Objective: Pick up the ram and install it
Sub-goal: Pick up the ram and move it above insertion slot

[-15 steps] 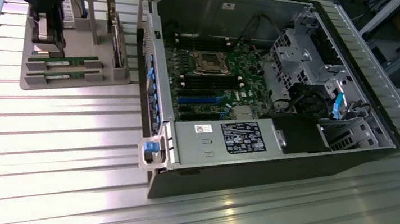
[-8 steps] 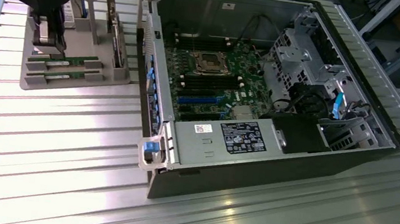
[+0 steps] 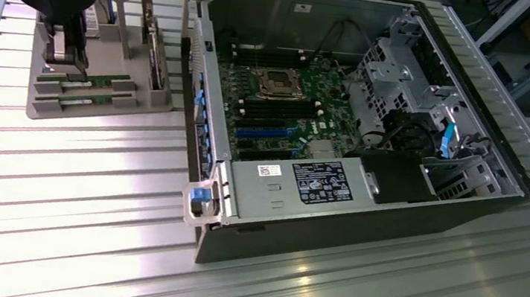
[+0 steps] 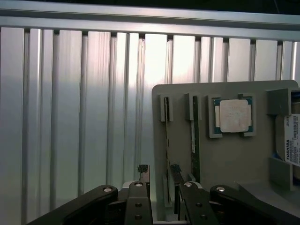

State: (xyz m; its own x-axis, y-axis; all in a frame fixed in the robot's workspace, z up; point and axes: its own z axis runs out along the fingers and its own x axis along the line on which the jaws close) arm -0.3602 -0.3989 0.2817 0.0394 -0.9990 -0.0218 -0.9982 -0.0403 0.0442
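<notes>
While the arm hangs over the grey holder at the exterior view's left, the gripper stands with its fingers apart, holding nothing. Seen from the wrist, the two fingertips straddle the ram, a thin stick standing on edge in its slot in the holder. Whether either finger touches it I cannot tell. A second stick stands parallel just beside it, outside the fingers. Past that one, a square silver processor lies flat in its own recess, and a hard drive with a white label sits at the holder's far end. The holder rests on a ribbed metal table. An open computer case lies on the table at the exterior view's right, well apart from the gripper, its motherboard facing up.
</notes>
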